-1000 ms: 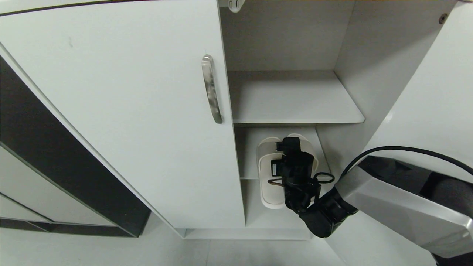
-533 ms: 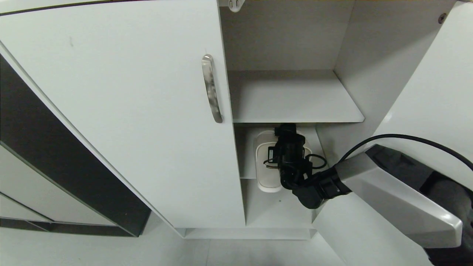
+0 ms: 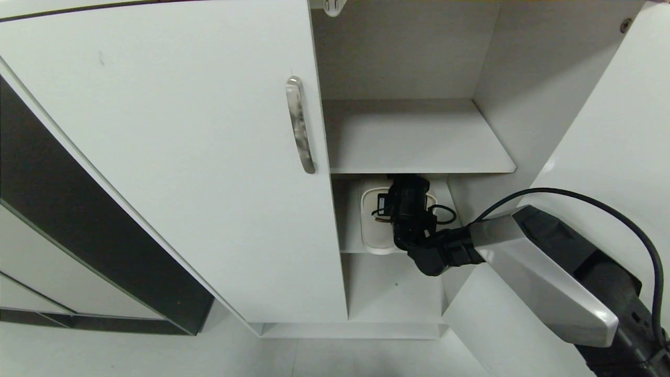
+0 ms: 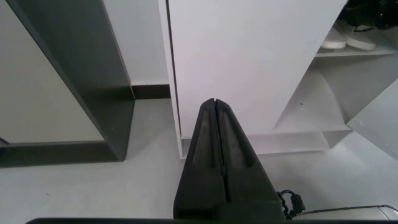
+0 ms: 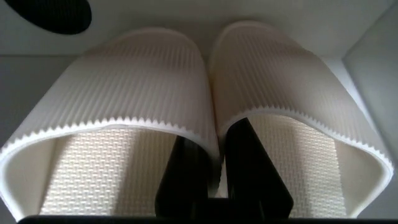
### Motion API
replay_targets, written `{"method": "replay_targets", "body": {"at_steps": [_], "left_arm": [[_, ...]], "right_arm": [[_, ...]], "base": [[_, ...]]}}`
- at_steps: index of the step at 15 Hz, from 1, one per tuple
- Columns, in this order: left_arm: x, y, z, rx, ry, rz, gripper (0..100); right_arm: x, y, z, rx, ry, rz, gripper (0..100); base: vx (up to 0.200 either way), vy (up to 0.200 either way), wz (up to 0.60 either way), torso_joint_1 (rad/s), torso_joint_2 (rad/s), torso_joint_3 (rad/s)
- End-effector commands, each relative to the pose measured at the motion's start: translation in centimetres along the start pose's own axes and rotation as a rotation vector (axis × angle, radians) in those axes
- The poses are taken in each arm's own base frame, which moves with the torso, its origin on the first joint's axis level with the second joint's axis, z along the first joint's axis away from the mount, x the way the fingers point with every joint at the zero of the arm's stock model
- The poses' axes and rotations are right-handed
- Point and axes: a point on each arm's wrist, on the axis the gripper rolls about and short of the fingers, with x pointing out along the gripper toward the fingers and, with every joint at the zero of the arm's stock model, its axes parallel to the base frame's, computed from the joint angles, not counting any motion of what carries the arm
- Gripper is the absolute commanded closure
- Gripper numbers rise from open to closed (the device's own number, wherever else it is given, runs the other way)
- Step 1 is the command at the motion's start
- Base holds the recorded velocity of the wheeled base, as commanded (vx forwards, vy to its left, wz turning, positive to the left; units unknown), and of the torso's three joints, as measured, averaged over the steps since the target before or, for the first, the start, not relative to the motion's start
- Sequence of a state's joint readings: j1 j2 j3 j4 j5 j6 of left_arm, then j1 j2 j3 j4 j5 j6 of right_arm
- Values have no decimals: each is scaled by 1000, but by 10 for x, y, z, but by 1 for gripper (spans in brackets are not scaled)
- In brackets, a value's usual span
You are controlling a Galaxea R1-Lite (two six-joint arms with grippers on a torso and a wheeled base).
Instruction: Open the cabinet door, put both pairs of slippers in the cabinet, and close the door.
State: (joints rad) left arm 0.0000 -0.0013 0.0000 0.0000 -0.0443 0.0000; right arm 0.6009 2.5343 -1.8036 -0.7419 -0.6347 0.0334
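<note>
- Right wrist view: the right gripper [image 5: 217,158] has one finger inside each of the two slippers [image 5: 137,81]. Its jaws are squeezed on the adjoining inner walls of the straps, and the fingertips are hidden under them.
- The slippers are cream and ribbed, lying side by side and touching, with their toes pointing into the cabinet [image 5: 186,15].
- In the head view the right gripper [image 3: 407,201] is inside the cabinet's [image 3: 408,52] right half, under the middle shelf [image 3: 419,139]. The slippers [image 3: 372,230] lie on the lower shelf [image 3: 348,220], their heels seemingly at its front edge.
- The right door [image 3: 617,131] stands open. The left door [image 3: 157,157] is closed, its metal handle [image 3: 299,125] upright.
- In the left wrist view the left gripper [image 4: 214,106] has its jaws pressed together on nothing. It hangs above the floor [image 4: 93,186] before the left door [image 4: 249,56], well apart from the slippers [image 4: 348,40].
</note>
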Motion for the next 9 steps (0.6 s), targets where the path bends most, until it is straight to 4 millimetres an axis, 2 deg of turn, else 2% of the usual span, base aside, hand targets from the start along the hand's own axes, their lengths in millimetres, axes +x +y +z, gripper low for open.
{"method": "replay_targets", "body": {"at_steps": [1,9], "left_arm": [[0,0,0,0,1,0,100],[0,0,0,-2,1,1,100]], "right_arm": [[4,0,-6,-5,5,0,100],[9,-5,-17,-21,20,-14,100]], "base": [[0,0,0,0,0,0],[0,0,0,0,0,0]]}}
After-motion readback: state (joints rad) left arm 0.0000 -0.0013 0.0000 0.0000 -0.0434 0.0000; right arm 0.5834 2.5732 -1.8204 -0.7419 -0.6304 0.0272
